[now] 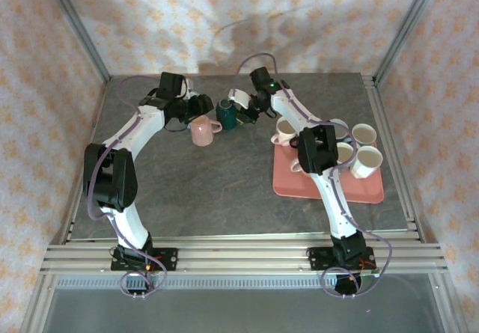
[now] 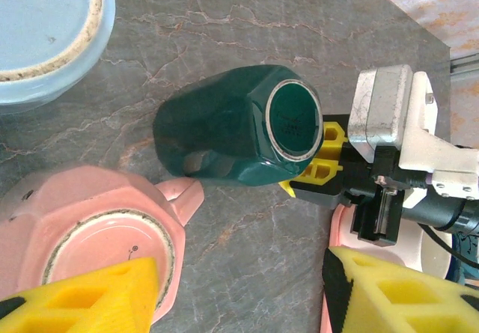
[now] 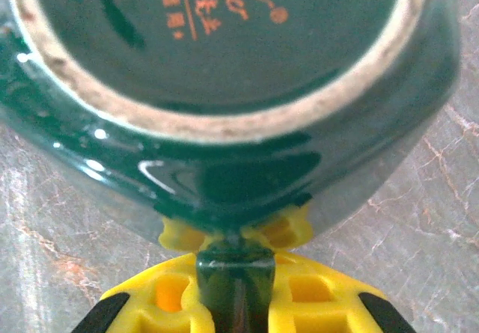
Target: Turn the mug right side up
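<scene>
The dark green mug (image 1: 226, 114) stands base-up and tilted on the grey table, between the two arms. Its glazed base ring with orange lettering (image 3: 224, 41) faces the right wrist camera. My right gripper (image 3: 236, 236) is shut on the mug's handle (image 3: 233, 280), which sits squeezed between the yellow fingers. In the left wrist view the green mug (image 2: 224, 131) leans with its base toward the right gripper (image 2: 318, 165). My left gripper (image 2: 247, 288) hangs open just left of the mug, over bare table, one yellow finger (image 2: 90, 299) above a pink mug.
A pink mug (image 1: 202, 131) stands upside down close to the green one. A pale blue vessel (image 2: 45, 26) lies beyond them. A pink tray (image 1: 329, 187) at the right carries several cream mugs (image 1: 364, 135). Metal frame posts and patterned walls enclose the table.
</scene>
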Robot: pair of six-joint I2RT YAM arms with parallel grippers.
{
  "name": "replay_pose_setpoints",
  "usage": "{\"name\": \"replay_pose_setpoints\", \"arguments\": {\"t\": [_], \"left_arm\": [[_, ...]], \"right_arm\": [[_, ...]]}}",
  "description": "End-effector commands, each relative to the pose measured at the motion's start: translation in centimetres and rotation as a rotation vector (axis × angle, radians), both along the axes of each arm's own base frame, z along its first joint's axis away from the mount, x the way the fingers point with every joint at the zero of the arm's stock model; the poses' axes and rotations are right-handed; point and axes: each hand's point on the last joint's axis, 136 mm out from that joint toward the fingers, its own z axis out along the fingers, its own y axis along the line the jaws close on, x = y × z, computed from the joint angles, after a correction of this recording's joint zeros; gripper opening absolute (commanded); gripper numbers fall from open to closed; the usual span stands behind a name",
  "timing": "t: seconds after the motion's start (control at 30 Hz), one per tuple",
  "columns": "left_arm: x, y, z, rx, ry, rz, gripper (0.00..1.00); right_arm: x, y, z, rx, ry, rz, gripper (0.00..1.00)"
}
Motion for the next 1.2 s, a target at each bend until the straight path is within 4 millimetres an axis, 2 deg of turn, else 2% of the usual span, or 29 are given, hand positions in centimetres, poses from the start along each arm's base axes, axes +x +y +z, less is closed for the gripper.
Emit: {"name": "replay_pose_setpoints", "arguments": {"t": [0.0, 0.17, 0.33, 0.43, 0.7, 0.9, 0.93, 1.07, 1.17], "left_arm": [[-0.6, -0.4, 3.4, -0.032, -0.046, -0.012, 0.60], [-1.9, -0.5, 5.3, -0.062, -0.071, -0.006, 0.60], [-3.7, -0.3, 7.2, -0.081, -0.101, -0.001, 0.60], [-5.1, -0.2, 8.5, -0.088, -0.124, -0.006, 0.60], [-9.8, -0.6, 13.1, -0.178, -0.231, -0.053, 0.60], [-12.8, -1.4, 16.5, -0.345, -0.363, -0.063, 0.62], [-13.3, -1.9, 17.7, -0.403, -0.400, -0.084, 0.63], [-14.7, -3.1, 18.9, -0.554, -0.400, -0.093, 0.63], [-15.5, -4.4, 19.7, -0.640, -0.386, -0.101, 0.63]], "right_arm": [[-0.4, 0.1, 5.5, 0.081, -0.024, -0.075, 0.00], [-1.4, -0.1, 8.5, 0.129, -0.034, -0.123, 0.00], [-2.6, -1.3, 11.1, 0.130, -0.041, -0.199, 0.00], [-3.8, -1.9, 13.4, 0.185, -0.047, -0.256, 0.00], [-7.6, -4.4, 22.5, 0.428, -0.063, -0.501, 0.00], [-11.4, -6.7, 29.1, 0.578, -0.027, -0.635, 0.00], [-12.1, -7.1, 30.0, 0.604, -0.017, -0.657, 0.00], [-15.1, -8.5, 33.7, 0.734, 0.045, -0.726, 0.00], [-16.9, -9.3, 35.7, 0.856, 0.126, -0.786, 0.00]]}}
